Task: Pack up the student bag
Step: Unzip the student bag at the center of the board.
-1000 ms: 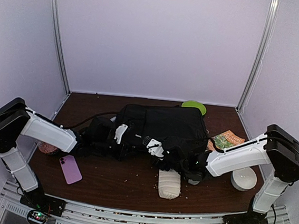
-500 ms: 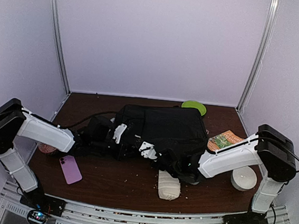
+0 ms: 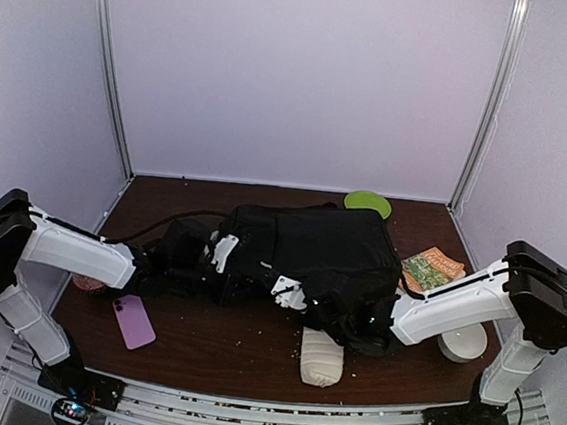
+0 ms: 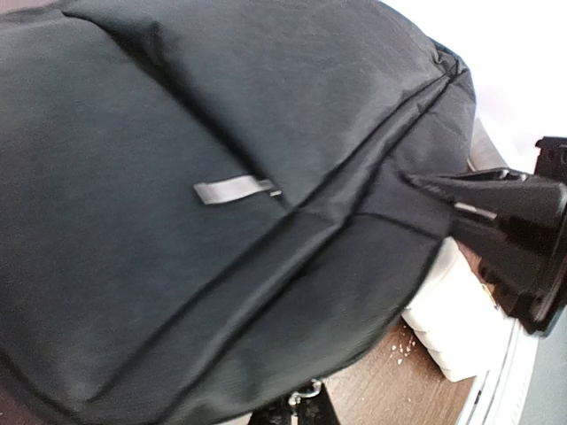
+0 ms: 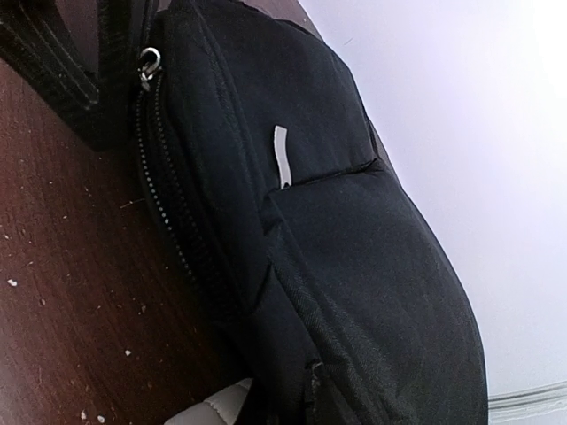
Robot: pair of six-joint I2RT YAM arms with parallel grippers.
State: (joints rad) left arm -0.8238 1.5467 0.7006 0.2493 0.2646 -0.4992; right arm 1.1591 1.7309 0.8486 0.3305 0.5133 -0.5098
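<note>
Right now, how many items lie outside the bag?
6: green disc rear, booklet and white bowl right, cream pouch front, purple phone left, reddish thing far left. Others may be hidden.

Left arm [image 3: 74, 248], right arm [image 3: 450, 304]: low, outstretched inward.

The large black fabric backpack [image 3: 310, 250] lies mid-frame. The green round plate [image 3: 368, 202] sits just above it, the white padded pouch [image 3: 321, 355] just below, and the purple flat phone [image 3: 133, 321] at lower left.
</note>
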